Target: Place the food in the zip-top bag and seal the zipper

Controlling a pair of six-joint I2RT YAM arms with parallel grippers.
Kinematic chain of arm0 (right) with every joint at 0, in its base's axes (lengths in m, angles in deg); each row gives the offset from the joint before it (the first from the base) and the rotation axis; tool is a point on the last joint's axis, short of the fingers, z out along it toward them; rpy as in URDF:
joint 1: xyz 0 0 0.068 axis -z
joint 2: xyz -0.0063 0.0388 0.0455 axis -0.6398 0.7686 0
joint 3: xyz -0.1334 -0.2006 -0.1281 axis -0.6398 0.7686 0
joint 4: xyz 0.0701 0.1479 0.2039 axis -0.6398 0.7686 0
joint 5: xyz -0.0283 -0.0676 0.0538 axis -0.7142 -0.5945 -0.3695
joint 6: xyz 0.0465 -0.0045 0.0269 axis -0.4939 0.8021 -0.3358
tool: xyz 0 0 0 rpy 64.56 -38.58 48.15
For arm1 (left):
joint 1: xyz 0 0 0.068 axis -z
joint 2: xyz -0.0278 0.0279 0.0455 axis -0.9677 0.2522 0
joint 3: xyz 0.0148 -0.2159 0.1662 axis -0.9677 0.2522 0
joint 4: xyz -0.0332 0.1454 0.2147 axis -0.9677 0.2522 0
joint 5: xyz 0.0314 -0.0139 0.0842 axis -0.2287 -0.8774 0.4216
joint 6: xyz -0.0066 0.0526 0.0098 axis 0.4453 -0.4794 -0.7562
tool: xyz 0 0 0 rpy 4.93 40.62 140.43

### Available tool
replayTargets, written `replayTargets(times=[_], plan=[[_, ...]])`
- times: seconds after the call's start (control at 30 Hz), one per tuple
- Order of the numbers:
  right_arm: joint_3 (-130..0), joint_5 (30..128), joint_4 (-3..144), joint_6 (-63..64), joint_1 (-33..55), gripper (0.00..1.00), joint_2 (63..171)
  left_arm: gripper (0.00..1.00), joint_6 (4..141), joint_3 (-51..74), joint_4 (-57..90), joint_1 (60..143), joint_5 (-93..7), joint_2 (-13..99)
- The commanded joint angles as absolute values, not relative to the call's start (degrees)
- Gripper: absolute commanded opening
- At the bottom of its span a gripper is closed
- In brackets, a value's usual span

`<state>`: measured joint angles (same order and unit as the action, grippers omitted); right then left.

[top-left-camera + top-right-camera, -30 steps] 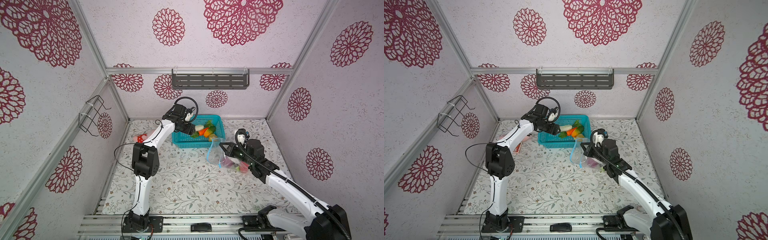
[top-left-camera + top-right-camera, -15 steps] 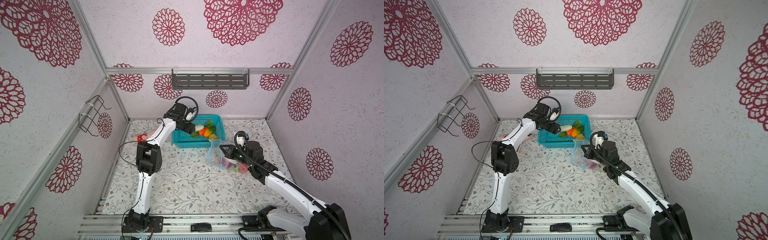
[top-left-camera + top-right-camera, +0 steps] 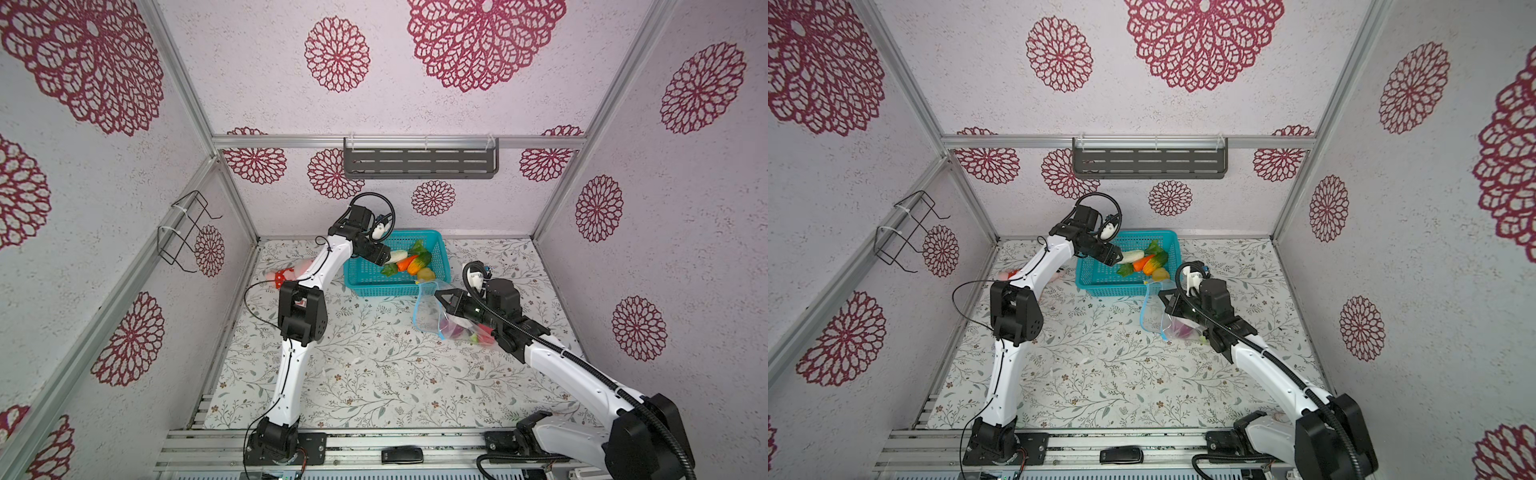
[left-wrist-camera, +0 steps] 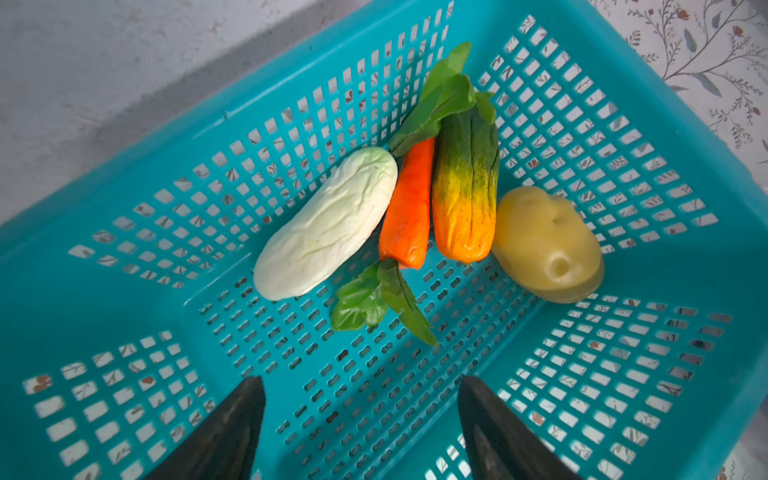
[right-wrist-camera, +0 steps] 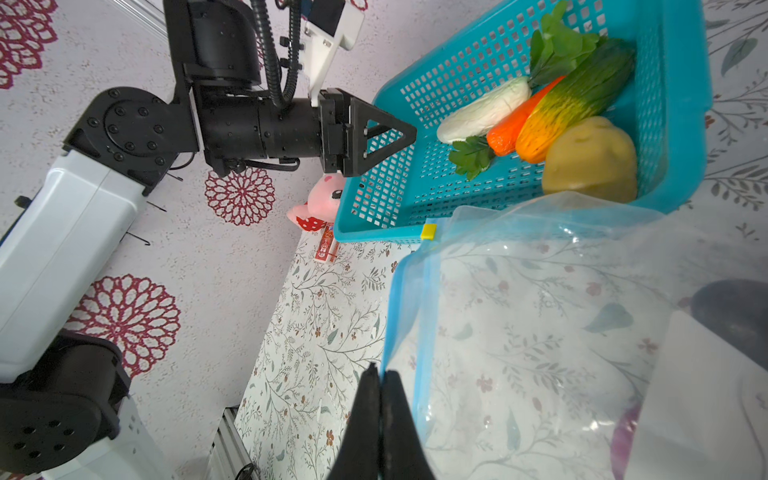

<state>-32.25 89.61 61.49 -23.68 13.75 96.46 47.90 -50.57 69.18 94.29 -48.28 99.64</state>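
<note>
In the left wrist view the food lies in the teal basket (image 4: 623,124): a white corn (image 4: 328,224), a carrot (image 4: 405,203), a green-and-orange vegetable (image 4: 465,187), a yellow potato (image 4: 544,241) and green leaves (image 4: 374,299). My left gripper (image 4: 361,415) hangs open over the basket floor, short of the food and touching nothing. The zip-top bag (image 3: 428,311) stands just in front of the basket with purple and red food (image 3: 461,330) inside. My right gripper (image 5: 380,374) is shut on the bag's mouth edge, beside the light-blue zipper (image 5: 424,299).
A pink plush toy (image 5: 324,199) in a red dotted dress lies left of the basket (image 3: 374,286), against the left wall. A grey shelf (image 3: 419,162) hangs on the back wall and a wire rack (image 3: 183,232) on the left wall.
My left arm has shifted slightly, bringing its open gripper a little further over the basket. The right gripper has kept its hold on the bag and barely moved.
</note>
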Motion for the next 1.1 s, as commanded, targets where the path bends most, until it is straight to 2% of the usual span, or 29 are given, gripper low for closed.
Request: replayTargets(times=[0.0, 0.6, 1.07], plan=[[-34.72, 90.8, 59.9, -22.59, 14.14, 0.0, 96.88, 0.77, 46.09, -52.84, 68.32, 93.67, -49.75, 101.15], [-35.45, 90.11, 60.16, -22.02, 14.12, 0.0, 98.92, 0.77, 44.33, -55.68, 65.88, 92.51, -50.76, 105.22], [-36.3, 90.74, 59.83, -22.58, 14.16, 0.0, 101.77, 0.76, 49.19, -58.19, 63.43, 91.65, -54.76, 109.49]])
